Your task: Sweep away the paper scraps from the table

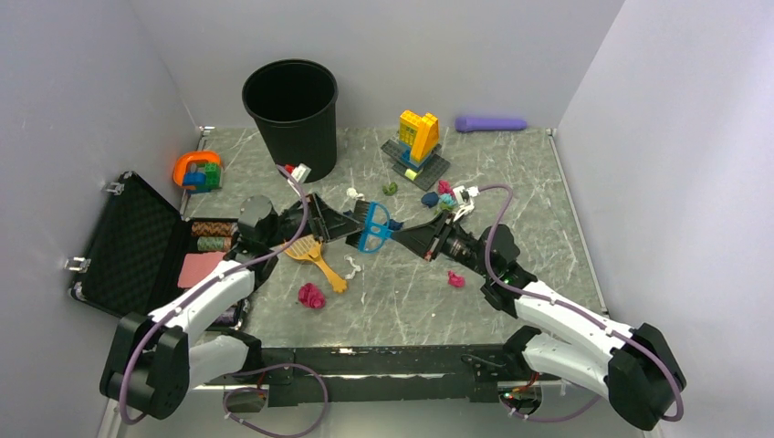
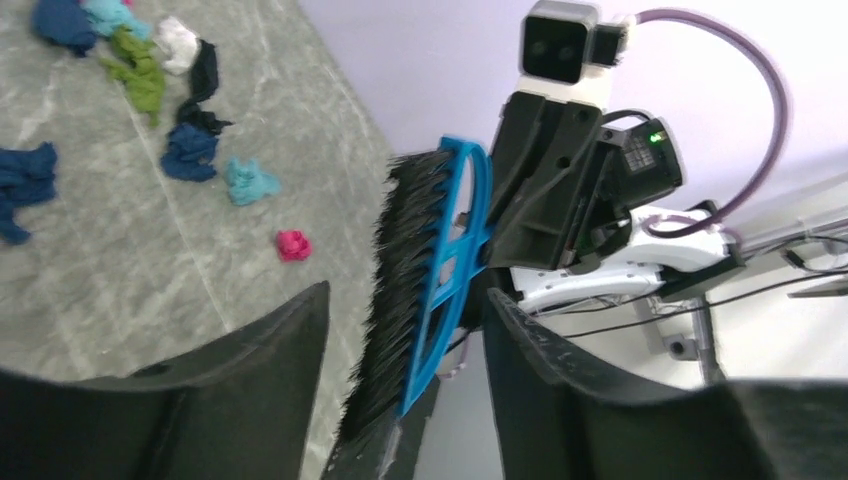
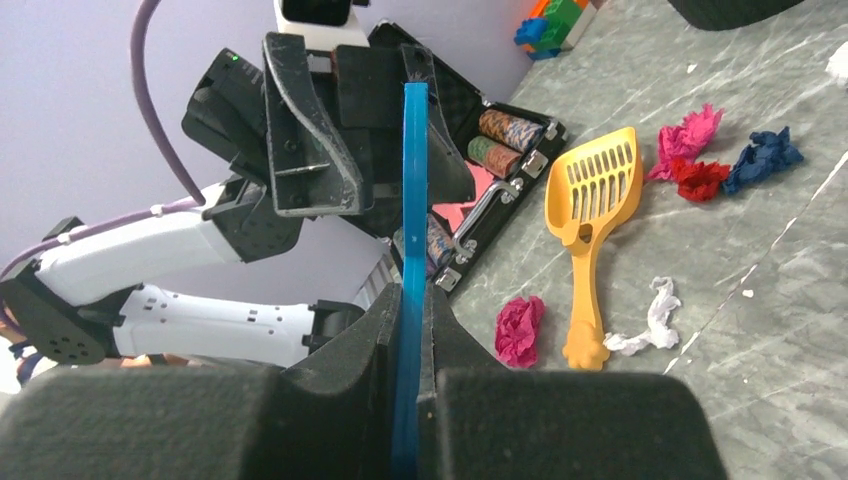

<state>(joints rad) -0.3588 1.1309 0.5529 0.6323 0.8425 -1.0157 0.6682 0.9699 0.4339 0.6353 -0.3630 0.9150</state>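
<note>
far left: black case (image 1: 137, 242) lying open on the table (image 1: 529, 228) at its edge, no part of the sweep. beside it, left gripper (image 1: 347, 222) with jaws spread; from the left wrist, fingers (image 2: 250, 370) standing clear on either side of the blue brush (image 1: 372, 228), not pinching it. just below, orange scoop (image 1: 315, 255) flat on the marble, untouched, a magenta wad (image 1: 312, 295) and a white twist (image 1: 351, 266) close by. centre: brush up in the air, off the surface. right of it, right gripper (image 1: 398, 236) clenched on the brush's blue handle, pads (image 3: 370, 340) tight against it in the right wrist view. reads as a handover at the very point of transfer. paper scraps (image 1: 443, 196): scattered across the middle of the table, a mixed cluster behind the right gripper near the toy brick build (image 1: 418, 137), a smaller magenta scrap (image 1: 455, 278) beside the right forearm. black bin (image 1: 292, 114) at the back, too dark inside to judge. by the look of things: sweeping not begun, every visible scrap left to clear.
</note>
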